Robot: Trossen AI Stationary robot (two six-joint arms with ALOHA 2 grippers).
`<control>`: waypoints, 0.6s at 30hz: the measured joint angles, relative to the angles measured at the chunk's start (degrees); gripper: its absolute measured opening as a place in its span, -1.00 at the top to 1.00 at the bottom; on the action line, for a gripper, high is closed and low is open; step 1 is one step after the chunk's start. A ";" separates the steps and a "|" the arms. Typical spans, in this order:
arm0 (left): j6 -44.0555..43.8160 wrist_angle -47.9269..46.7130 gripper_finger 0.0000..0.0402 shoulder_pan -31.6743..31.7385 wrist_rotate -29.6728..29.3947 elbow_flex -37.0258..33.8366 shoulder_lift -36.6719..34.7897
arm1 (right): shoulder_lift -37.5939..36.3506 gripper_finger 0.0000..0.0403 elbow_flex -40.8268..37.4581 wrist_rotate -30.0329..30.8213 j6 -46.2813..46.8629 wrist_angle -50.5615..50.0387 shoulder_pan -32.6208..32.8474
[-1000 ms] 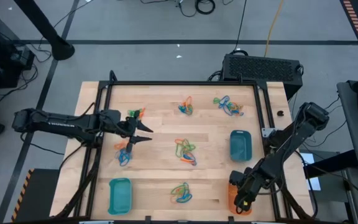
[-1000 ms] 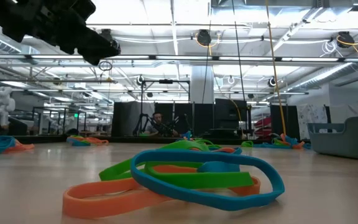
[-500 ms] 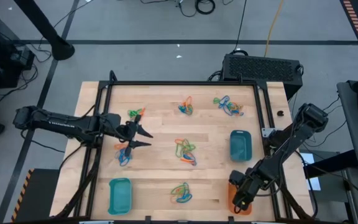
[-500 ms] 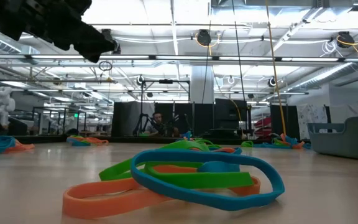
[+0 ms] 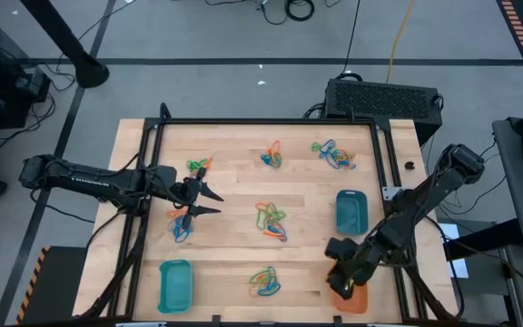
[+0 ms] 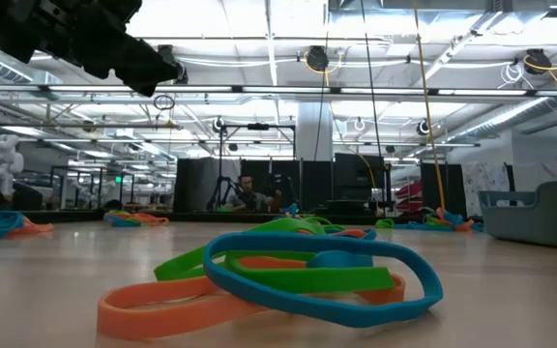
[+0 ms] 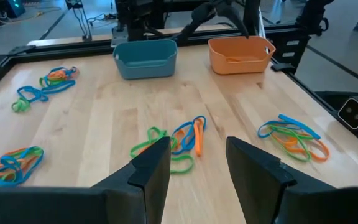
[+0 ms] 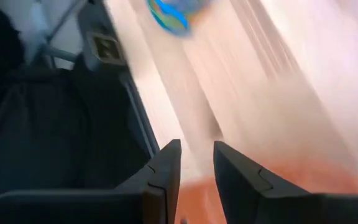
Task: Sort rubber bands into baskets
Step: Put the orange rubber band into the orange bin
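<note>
- The right tool (image 5: 341, 278) hangs over the orange basket (image 5: 356, 298) at the table's near right corner, fingers parted and holding nothing; a band it drops could catch the rim and land outside.
- The left tool (image 5: 209, 197), released and empty, hovers between rubber bands (image 5: 181, 227) at the left; tangled colours could come up together.

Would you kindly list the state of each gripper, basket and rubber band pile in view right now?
Left gripper: open, empty, above the table's left side.
Right gripper: open, empty, over the orange basket.
Orange basket: upright, partly hidden by the right arm.
Teal baskets: upright, look empty.
Rubber bands: unsorted piles on the table.
</note>
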 joint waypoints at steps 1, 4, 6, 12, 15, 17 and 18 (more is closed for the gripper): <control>-0.01 -0.02 0.19 0.00 0.01 0.00 0.01 | 0.53 0.57 0.00 0.60 -2.95 1.59 -0.79; -1.10 -0.61 0.19 0.00 0.04 0.00 0.02 | 2.46 0.57 0.00 1.90 -12.31 6.38 -3.40; -1.46 -1.17 0.19 0.00 0.04 0.00 0.00 | 3.91 0.57 0.00 2.98 -17.79 9.13 -5.25; -2.92 -3.02 0.19 0.00 0.02 0.02 0.00 | 5.06 0.57 -0.02 3.08 -29.81 9.51 -12.86; -3.02 -3.39 0.19 0.00 0.02 0.02 0.02 | 4.46 0.57 -0.02 3.10 -38.05 8.80 -17.06; -3.03 -3.39 0.19 0.00 0.02 0.02 0.02 | 4.23 0.57 -0.02 3.67 -43.06 9.01 -20.41; -3.02 -3.48 0.19 0.00 0.02 0.02 0.02 | 4.23 0.57 -0.02 4.72 -44.90 8.95 -22.32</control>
